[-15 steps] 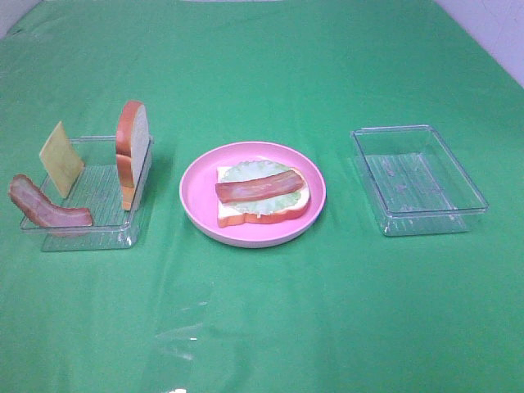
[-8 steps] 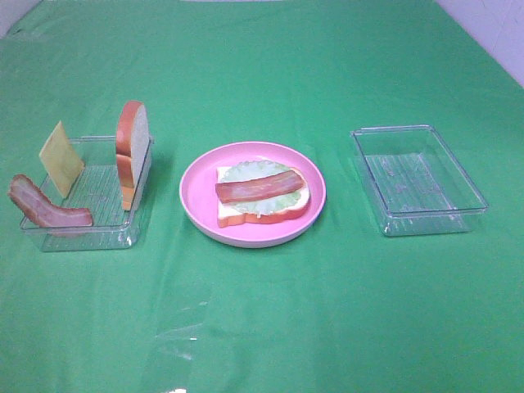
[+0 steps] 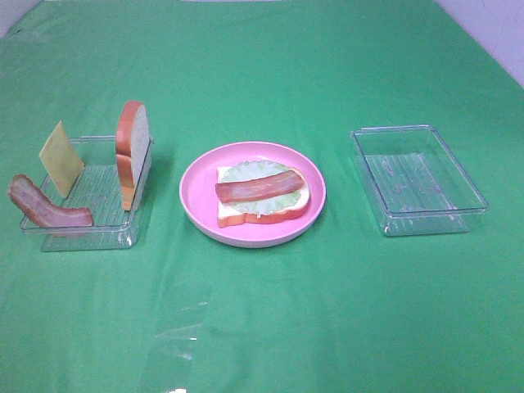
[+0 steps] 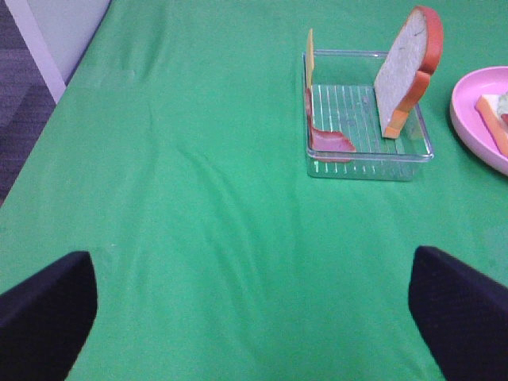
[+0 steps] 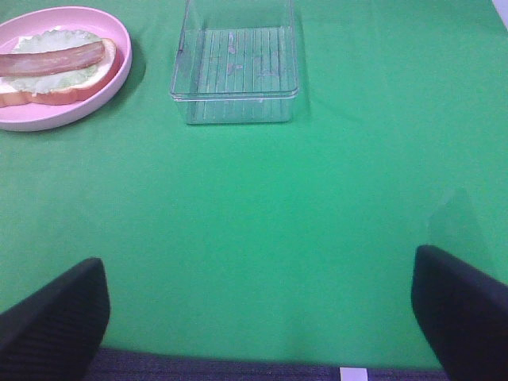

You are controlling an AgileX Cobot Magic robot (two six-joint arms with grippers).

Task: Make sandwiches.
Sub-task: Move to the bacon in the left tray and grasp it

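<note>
Yellow cheese looks next; left end effector and right end effector both wide, empty. Pinch its top edge, lift straight.

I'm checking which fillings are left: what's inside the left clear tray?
The left tray holds a cheese square, a bacon strip and a bread slice standing on edge. The floor beneath the bacon is covered.
</note>
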